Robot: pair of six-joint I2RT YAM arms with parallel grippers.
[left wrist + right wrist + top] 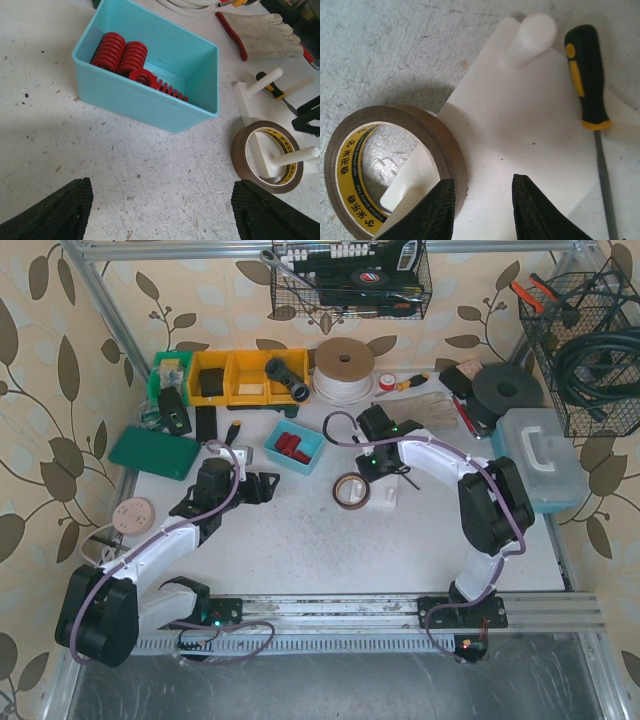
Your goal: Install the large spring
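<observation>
Two large red springs point(120, 52) stand side by side in a light-blue bin point(145, 107), with a thinner red spring point(160, 85) lying beside them. My left gripper point(162, 210) is open over bare table just in front of the bin, holding nothing. In the top view it point(262, 485) sits left of the bin point(283, 462). A white base plate point(520, 125) with upright pegs point(535, 32) lies under my right gripper point(484, 197). Its jaws stand apart with nothing between them.
A brown tape roll point(445, 145) rings one peg of the plate, below my right gripper's left finger. A black-and-yellow screwdriver point(582, 75) lies across the plate's right edge. A work glove point(260, 30) lies behind the plate. Yellow bins point(245, 375) line the back.
</observation>
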